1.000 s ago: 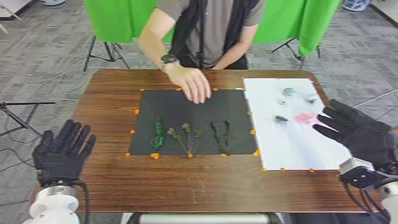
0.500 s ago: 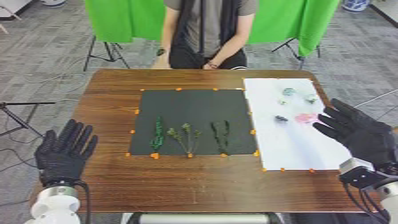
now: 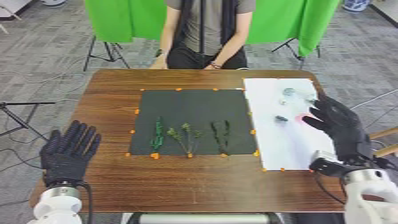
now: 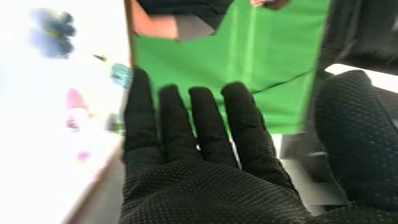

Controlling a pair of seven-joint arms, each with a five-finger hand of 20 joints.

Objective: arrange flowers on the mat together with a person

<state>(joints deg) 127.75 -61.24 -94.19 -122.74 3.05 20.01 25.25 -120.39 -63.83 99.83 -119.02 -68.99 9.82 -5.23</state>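
The right hand (image 3: 339,119) is being swung inward over the white sheet (image 3: 311,146) at the right of the frame, its fingers being kept straight and spread, nothing being gripped. The flower heads are apparently being approached, so a first pick is probably being prepared. On the sheet, a dark blue bloom (image 3: 281,119) is being left just beside the fingertips, and a pink bloom (image 4: 76,100) is being partly covered by the glove in the head view (its outline is being blurred in the wrist view as well). The left hand (image 3: 67,156) is being held open at lower left. At centre, three green sprigs (image 3: 187,137) are being displayed on the dark mat (image 3: 191,106), their tops being left bare. The person's hand (image 3: 214,65), earlier being held over the mat, is being rested beyond the table's far edge.
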